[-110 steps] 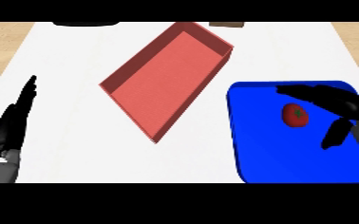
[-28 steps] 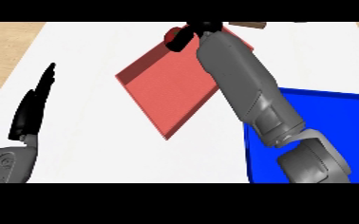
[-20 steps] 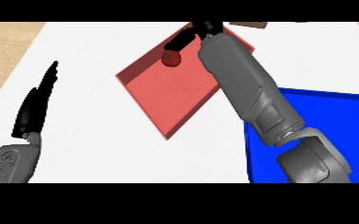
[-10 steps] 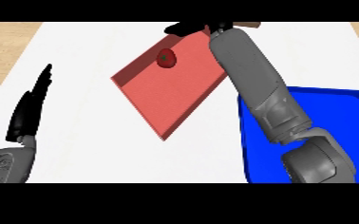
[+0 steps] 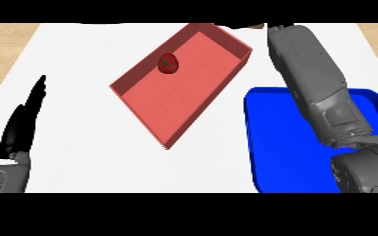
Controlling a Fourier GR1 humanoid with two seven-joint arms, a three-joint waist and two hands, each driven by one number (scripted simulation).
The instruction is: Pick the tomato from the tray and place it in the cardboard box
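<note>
The tomato (image 5: 168, 63), red with a dark green top, lies loose inside the red open box (image 5: 184, 97), near the middle of its left long side. No hand touches it. The blue tray (image 5: 284, 130) at the right holds nothing that I can see. My right forearm (image 5: 306, 70) rises over the tray's far edge to the top of the view, where its hand is cut off from sight. My left hand (image 5: 22, 125) rests at the left edge, open, fingers straight and pointing up.
The box lies diagonally across the middle of the white counter (image 5: 88, 160). A small brown object (image 5: 253, 26) shows at the top edge beside the box's far corner. Wooden floor shows past the counter's far corners.
The right hand let go of the tomato, which now lies in the box. The right arm has swung right and its hand has left the view. The left hand stays put.
</note>
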